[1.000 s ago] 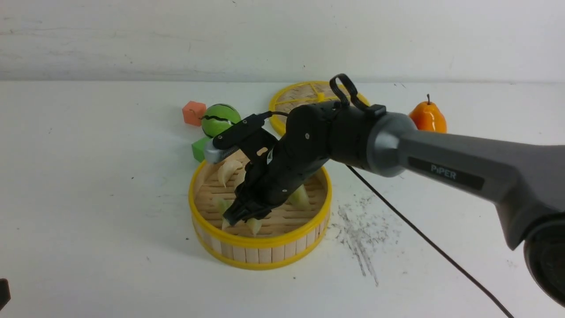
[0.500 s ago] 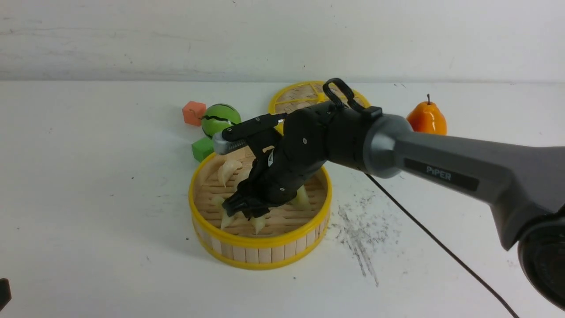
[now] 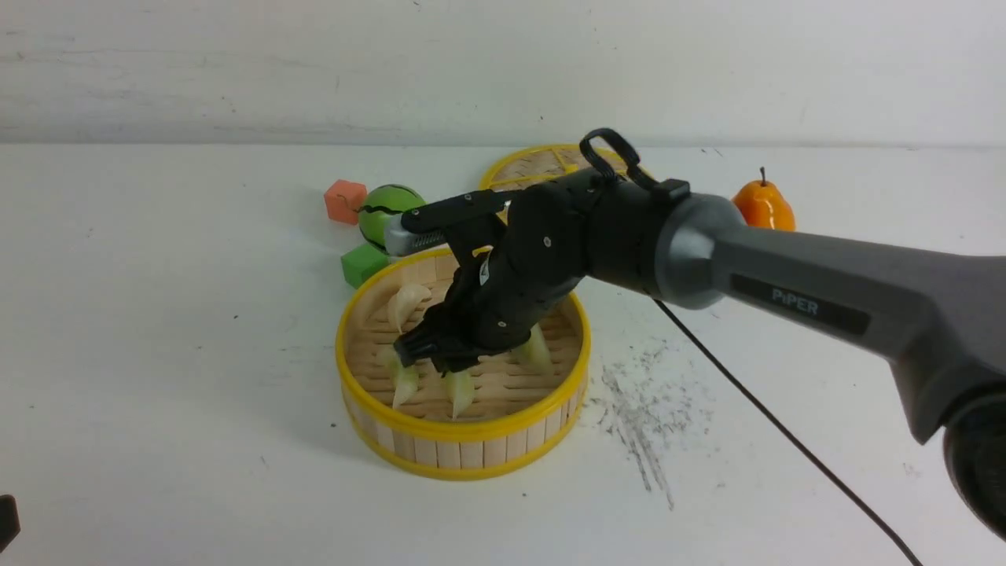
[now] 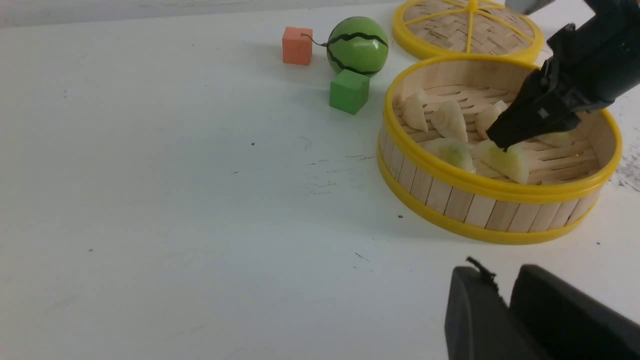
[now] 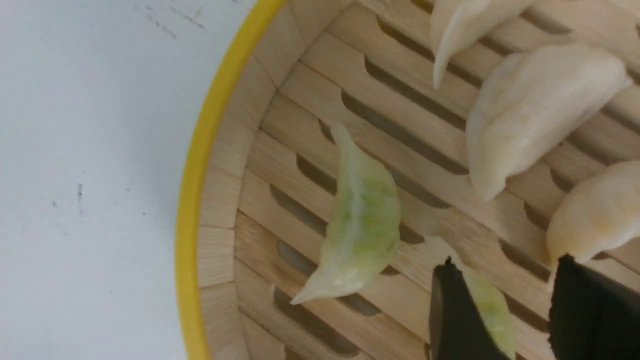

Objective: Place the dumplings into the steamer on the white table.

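From the front view, your right arm reaches in across the surface [image 3: 157, 330] and its fingers [image 3: 420, 355] hang inside the steamer [image 3: 464, 452], which sits near the middle of the surface. You can see dumplings [image 3: 407, 301] on the slatted floor: a cream one toward the far rim, pale green ones just below the fingertips near the front rim. Behind the steamer lie the woven lid [image 3: 525, 167], a green striped ball [image 3: 387, 211], an orange cube [image 3: 345, 201] and a green cube [image 3: 361, 265]; an orange pear [image 3: 762, 206] stands toward the far right edge.

From the left wrist view, your left fingers [image 4: 500, 310] sit high over bare surface in front of the steamer [image 4: 480, 207], close together with only a narrow gap, holding nothing. The right fingers [image 4: 507, 135] point down at a green dumpling [image 4: 507, 160] by the near wall.

From the right wrist view, your right fingers [image 5: 520, 310] stand apart, with a green dumpling [image 5: 492, 305] lying on the slats between them; neither one clamps it. Another green dumpling [image 5: 362, 220] lies just beside it, and cream dumplings [image 5: 535, 110] lie further in.
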`<state>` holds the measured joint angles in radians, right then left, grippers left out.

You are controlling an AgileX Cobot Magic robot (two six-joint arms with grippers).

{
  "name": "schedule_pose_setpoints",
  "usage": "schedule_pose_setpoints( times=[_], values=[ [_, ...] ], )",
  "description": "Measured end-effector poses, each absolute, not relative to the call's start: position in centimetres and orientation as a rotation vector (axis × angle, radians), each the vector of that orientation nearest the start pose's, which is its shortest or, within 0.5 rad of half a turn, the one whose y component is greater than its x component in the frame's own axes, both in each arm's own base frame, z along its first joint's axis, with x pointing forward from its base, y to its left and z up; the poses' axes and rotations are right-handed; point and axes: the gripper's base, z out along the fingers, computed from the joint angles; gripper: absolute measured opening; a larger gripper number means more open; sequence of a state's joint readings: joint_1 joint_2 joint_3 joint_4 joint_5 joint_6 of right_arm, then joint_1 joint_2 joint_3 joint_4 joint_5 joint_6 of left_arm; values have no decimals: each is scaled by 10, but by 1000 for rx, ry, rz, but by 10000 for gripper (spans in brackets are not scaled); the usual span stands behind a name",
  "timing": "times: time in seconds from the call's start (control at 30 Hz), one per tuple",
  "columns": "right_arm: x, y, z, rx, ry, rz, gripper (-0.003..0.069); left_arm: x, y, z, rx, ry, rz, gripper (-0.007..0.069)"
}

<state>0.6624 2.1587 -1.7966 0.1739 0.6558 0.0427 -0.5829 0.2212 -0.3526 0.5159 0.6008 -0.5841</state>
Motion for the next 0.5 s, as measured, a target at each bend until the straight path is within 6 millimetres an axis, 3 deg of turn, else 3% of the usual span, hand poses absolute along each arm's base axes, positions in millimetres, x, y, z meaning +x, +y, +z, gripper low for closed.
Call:
schedule_pose_setpoints(
  times=[0.1, 0.23, 0.3, 0.37, 0.43, 0.5],
  values=[
    [377, 304, 246, -670, 2403, 461, 284, 61, -10, 272, 221, 1858, -242, 112],
    [362, 286, 303, -739, 2276, 381, 247, 61, -11, 274, 226, 1839, -254, 112],
    [346, 267, 348, -767, 2187, 305, 194, 61, -11, 274, 226, 1837, -256, 112],
    [338, 257, 366, -778, 2145, 251, 158, 61, -12, 274, 227, 1836, -257, 112],
    [313, 228, 409, -762, 2050, 149, 74, 61, -12, 274, 227, 1833, -259, 112],
    [290, 204, 432, -719, 1998, 109, 17, 61, -12, 275, 229, 1829, -261, 112]
  ],
)
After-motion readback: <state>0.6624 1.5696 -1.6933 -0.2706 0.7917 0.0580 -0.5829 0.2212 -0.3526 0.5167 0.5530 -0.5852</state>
